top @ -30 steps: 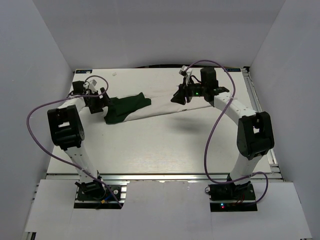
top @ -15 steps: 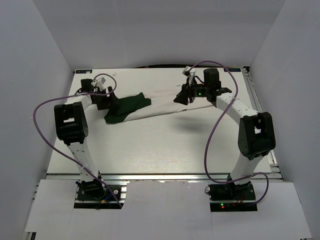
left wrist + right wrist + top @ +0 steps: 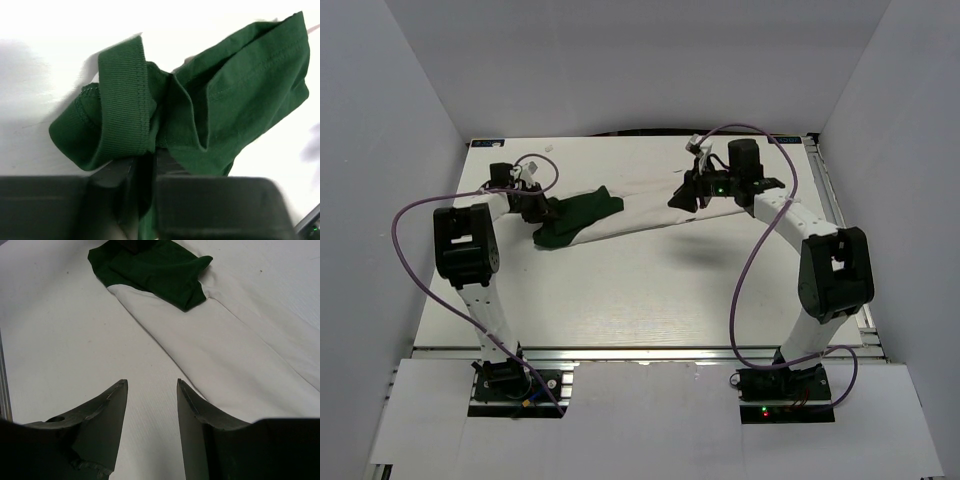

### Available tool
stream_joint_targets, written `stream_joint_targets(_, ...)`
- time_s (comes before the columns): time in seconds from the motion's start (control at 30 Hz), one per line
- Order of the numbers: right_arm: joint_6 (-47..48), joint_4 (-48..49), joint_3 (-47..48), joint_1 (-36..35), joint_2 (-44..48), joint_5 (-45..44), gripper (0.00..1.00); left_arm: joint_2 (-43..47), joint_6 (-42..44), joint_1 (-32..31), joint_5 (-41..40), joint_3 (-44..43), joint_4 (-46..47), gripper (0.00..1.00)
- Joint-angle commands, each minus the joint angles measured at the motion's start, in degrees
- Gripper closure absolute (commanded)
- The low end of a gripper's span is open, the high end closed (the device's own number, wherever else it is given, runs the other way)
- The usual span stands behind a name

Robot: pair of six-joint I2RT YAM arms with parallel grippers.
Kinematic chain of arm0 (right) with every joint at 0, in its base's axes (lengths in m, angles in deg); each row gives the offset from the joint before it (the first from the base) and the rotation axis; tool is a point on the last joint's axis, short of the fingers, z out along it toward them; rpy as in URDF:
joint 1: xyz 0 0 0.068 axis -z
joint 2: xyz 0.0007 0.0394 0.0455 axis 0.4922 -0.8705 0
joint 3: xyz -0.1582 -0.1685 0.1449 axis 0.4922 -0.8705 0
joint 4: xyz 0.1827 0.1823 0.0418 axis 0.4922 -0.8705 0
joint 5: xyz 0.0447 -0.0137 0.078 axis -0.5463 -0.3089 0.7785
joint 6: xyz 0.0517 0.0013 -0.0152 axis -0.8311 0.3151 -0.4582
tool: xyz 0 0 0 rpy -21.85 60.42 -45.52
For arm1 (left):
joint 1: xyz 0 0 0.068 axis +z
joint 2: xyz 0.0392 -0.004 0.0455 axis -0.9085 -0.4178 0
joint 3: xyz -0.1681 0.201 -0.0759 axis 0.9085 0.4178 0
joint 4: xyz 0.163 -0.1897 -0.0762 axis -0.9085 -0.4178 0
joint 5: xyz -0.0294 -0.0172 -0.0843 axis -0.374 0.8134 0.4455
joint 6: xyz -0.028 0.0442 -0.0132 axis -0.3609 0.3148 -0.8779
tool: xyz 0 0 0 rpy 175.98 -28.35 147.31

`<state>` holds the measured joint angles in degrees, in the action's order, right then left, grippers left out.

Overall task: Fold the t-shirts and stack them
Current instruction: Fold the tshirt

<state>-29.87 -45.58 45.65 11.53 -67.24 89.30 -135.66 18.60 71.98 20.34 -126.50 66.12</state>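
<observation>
A white t-shirt (image 3: pixel 642 208) with dark green sleeves lies bunched in a long strip across the far half of the table. Its green sleeve (image 3: pixel 577 213) is at the left end. My left gripper (image 3: pixel 542 209) is at that sleeve, and in the left wrist view its jaws (image 3: pixel 145 161) are shut on a fold of the green fabric (image 3: pixel 230 100). My right gripper (image 3: pixel 679 194) hovers over the strip's middle. In the right wrist view it (image 3: pixel 151 383) stands open with only bare table between its fingers, and the white cloth (image 3: pixel 235 355) lies just to its right.
White walls enclose the table (image 3: pixel 620 290) on three sides. A metal rail (image 3: pixel 825 190) runs along the right edge. Purple cables loop from both arms above the surface.
My left gripper moved right onto the green sleeve and closed from wide open onto the fabric. The right arm shifted only slightly and stayed open.
</observation>
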Motion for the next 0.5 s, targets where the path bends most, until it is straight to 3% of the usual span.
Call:
stream_joint_targets(0.0,0.1,1.3,-1.0,0.6,3.3,-0.1,0.49,-0.1,-0.9,-0.6,0.1,0.0,-2.8,0.86)
stream_joint_targets(0.03,0.2,1.4,-1.3,0.7,3.6,-0.1,0.49,0.4,-1.4,-0.6,-0.3,-0.8,-3.2,0.89)
stream_joint_targets(0.07,0.2,1.4,-1.6,0.8,4.0,-0.1,0.49,0.7,-1.5,-0.5,-0.2,-1.3,-3.4,0.99)
stream_joint_targets(0.1,0.2,1.4,-1.8,1.2,4.2,-0.1,0.49,1.0,-1.8,-0.5,-0.5,-1.8,-3.8,1.00)
stream_joint_targets(0.3,0.2,1.4,-3.6,2.7,6.4,-0.1,0.49,3.5,-9.1,-0.6,-2.1,-7.3,-9.0,1.00)
stream_joint_targets(0.47,0.8,1.3,-5.1,4.5,8.2,0.0,0.49,6.5,-10.1,-0.7,-4.6,-10.9,-16.1,1.00)
